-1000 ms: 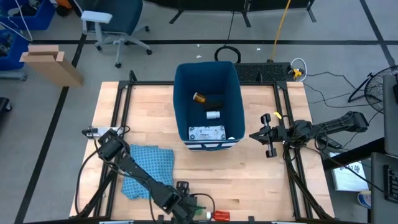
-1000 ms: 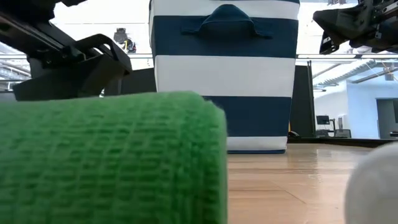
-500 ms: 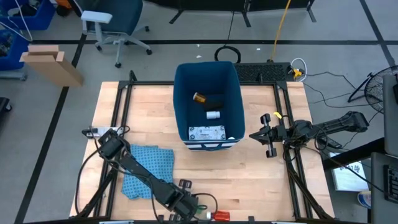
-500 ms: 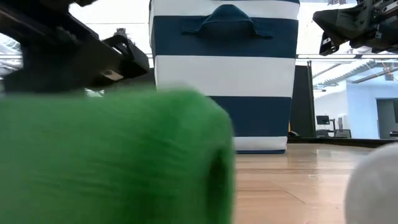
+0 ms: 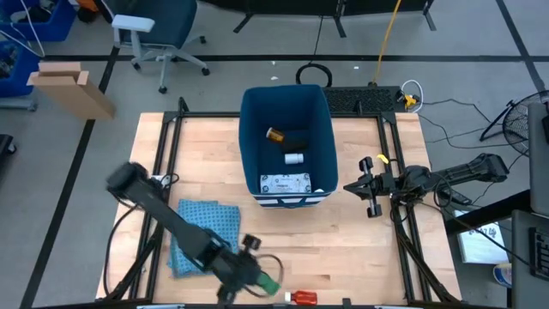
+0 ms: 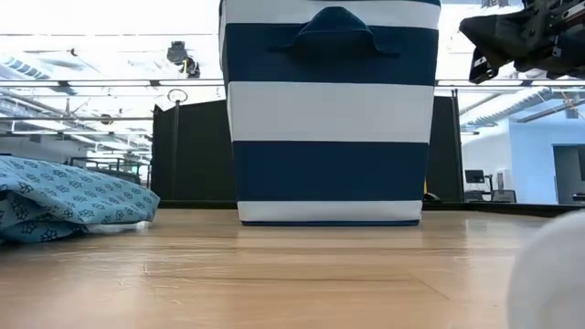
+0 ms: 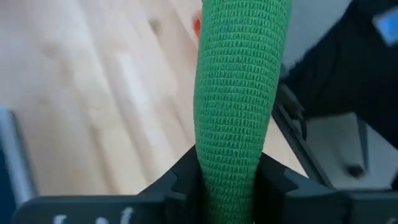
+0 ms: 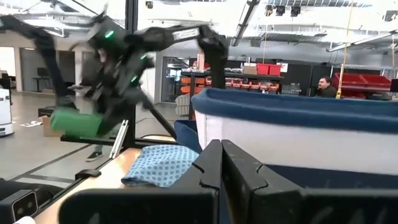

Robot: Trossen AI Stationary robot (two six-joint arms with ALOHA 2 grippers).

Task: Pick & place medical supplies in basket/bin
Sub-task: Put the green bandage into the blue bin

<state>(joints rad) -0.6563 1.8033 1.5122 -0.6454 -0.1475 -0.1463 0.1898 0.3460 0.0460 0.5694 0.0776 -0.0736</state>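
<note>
A green bandage roll [image 5: 269,283] hangs above the table's near edge, with my left gripper [image 5: 260,279] shut on it. The dark blue bin [image 5: 322,129] stands at the table's far middle, its white-striped side [image 6: 329,110] facing the near edge. Inside lie an orange bottle [image 5: 274,135], a black oblong [image 5: 297,139], a small white item [image 5: 294,159] and a flat white packet [image 5: 286,183]. A red tube [image 5: 303,297] lies on the table's near edge. My right gripper [image 5: 371,186] waits shut, to the right of the bin. My left gripper pinches the green roll's ribbed sides [image 7: 231,163] between its two fingers [image 7: 184,182]. The roll reaches far out past the fingertips. In the right wrist view the roll [image 8: 73,122] sits about level below the gripper, lifted clear of the table.
A blue patterned cloth [image 5: 204,230] lies crumpled on the table's left half, near my left arm. A blurred white shape [image 6: 554,274] sits close to the low camera at the near right. Bare wood shows between the cloth and the bin.
My left gripper has shut on the green roll at the table's near edge and risen with it. The roll is now lifted clear of the table and has left the low view, where the blue cloth now shows behind.
</note>
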